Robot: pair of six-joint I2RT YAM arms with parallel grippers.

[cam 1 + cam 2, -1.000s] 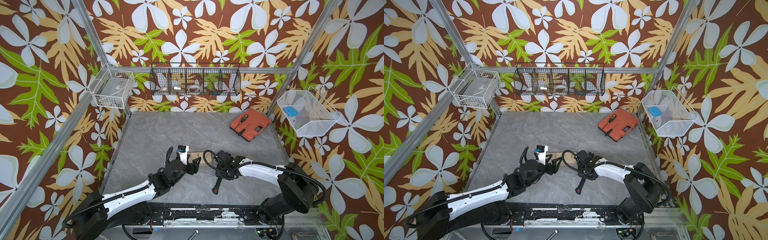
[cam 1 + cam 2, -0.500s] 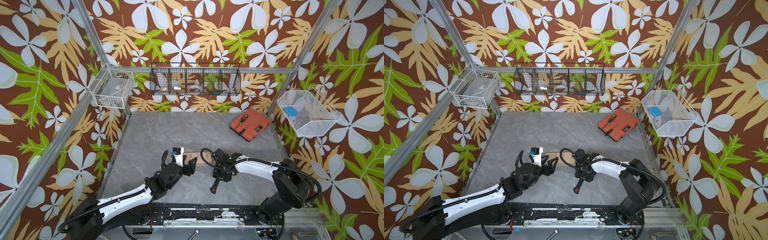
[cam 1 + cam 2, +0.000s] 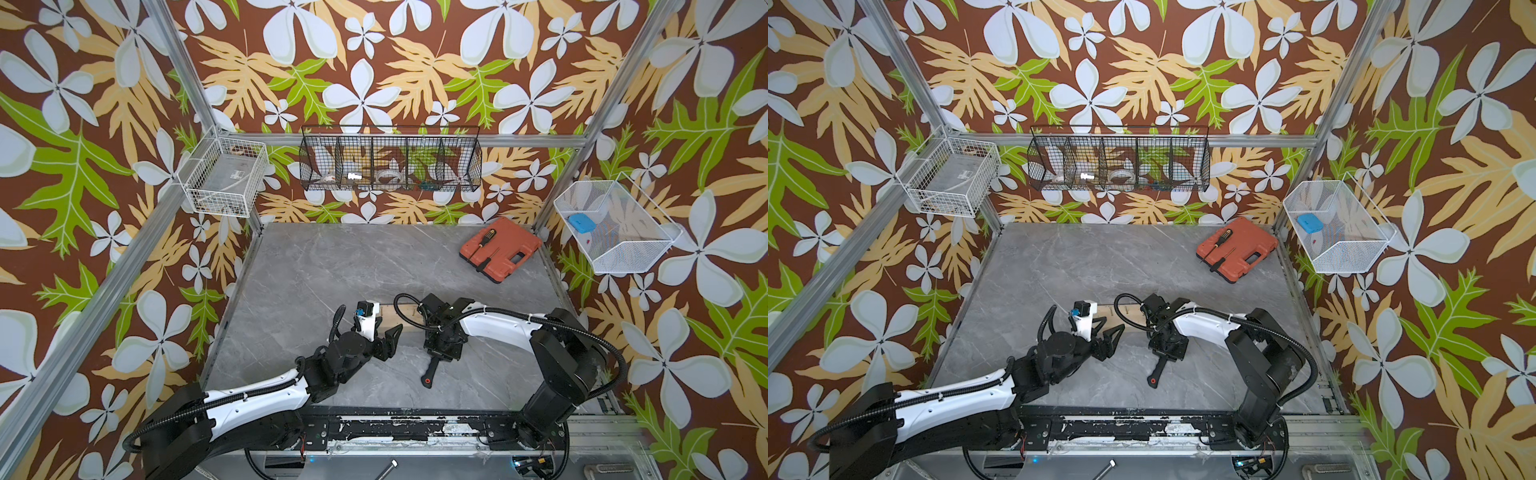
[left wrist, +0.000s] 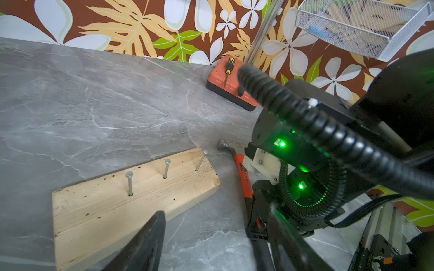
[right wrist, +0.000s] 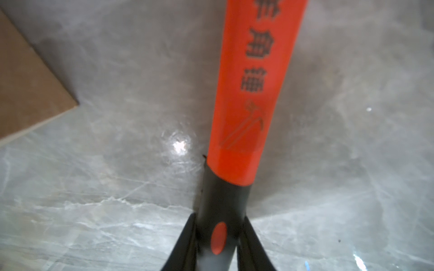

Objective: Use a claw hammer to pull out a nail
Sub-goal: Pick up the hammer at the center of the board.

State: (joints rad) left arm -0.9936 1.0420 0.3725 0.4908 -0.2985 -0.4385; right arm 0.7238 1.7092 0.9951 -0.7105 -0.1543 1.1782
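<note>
1. Pick-up stage, by the look of it. On the grey desk (image 3: 353, 266) the wooden board (image 4: 117, 206) sat halfway back, about midway along, with nothing pulled out yet.
2. The claw hammer (image 4: 243, 171) lay just off the board's right end. Its steel head was beside that end, and its black handle ran toward the desk's front edge.
3. The right gripper (image 5: 218, 237) was clenched on the black handle just below the orange shaft, a finger pressed to each side. The hammer looked to be resting on the desk, not lifted.
4. The left gripper (image 3: 386, 343) was spread open, gripping nothing, poised by the board's front edge — well placed, I'd say, to pin it down.
5. Three nails (image 4: 166, 167) stood proud of the board. Next call: lift the hammer, hook the forked claw under a nail head and lever back — with the board kept from sliding.
</note>
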